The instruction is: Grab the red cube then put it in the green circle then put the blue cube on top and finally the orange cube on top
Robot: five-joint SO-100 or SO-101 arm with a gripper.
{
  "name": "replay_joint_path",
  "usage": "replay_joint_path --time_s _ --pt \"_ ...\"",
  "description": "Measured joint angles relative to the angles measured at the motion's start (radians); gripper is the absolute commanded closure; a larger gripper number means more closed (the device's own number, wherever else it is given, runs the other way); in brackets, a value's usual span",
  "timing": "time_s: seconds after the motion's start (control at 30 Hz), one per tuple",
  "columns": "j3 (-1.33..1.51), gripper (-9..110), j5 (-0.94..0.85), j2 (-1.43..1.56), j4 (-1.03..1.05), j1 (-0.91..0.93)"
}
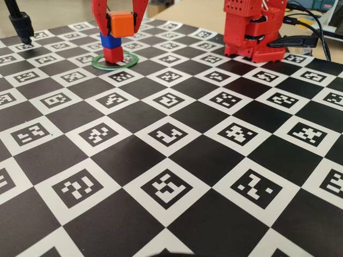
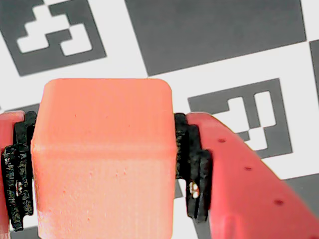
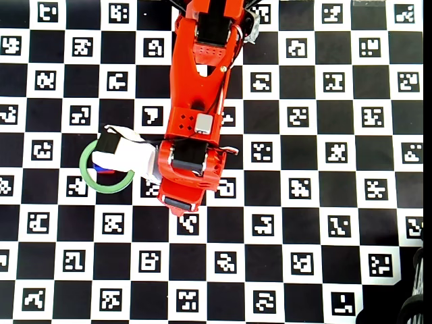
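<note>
Orange cube point(image 1: 120, 24) clamped in hand point(image 1: 119, 22), off to the side of blue cube point(image 1: 110, 42).

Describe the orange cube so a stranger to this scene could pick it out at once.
In the fixed view, find the green circle lying far left on the checkered marker board. Inside it stands the red cube with the blue cube on top. The orange cube is held up nearer the camera than those, the brightest one and the only cube pinched in the gripper.
</note>
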Motion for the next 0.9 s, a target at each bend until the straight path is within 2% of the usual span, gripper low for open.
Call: replay_joint_path --time_s 0.47,0.9 --pt "-0.218 98 -0.307 0.000 0.129 0.172" --pt "-0.207 98 -0.618 0.000 0.132 0.336"
